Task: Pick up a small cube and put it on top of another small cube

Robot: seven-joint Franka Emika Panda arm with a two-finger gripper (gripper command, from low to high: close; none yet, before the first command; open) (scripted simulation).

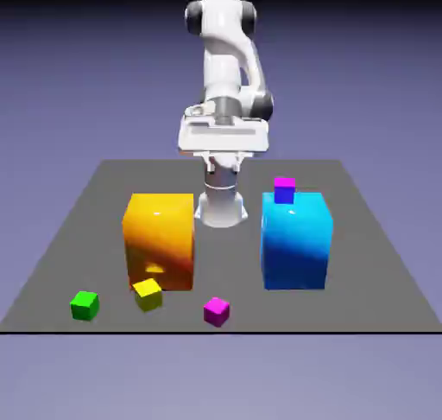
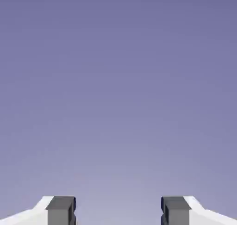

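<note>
Status: nothing stacked among the loose cubes, so effectively at the start. Using the orange block [image 1: 159,241] as reference. Nearest the table's front edge: green cube [image 1: 85,305] sits forward and toward the exterior view's left of the orange block, apart from it; yellow cube [image 1: 148,294] is just in front of the orange block's front face, rotated a bit, close to it but can't confirm contact; magenta cube [image 1: 216,310] is forward and toward the exterior view's right of it, well clear. All three rest flat on the grey table [image 1: 380,263], none touching each other. Further back, beside the orange block toward the exterior view's right, stands the cyan block [image 1: 297,241], with a small two-tone cube [image 1: 284,190], magenta over blue, on its top near the back-left corner; could be two small cubes already stacked, too small to tell. Behind the gap between both blocks: the arm [image 1: 226,73], raised near its base, nowhere near any cube. Gripper [image 2: 118,210]: fingers spread wide, nothing between them, hand view shows only backdrop. Left, by my read: pick a loose cube, descend, grasp, lift, place on another, release.
</note>
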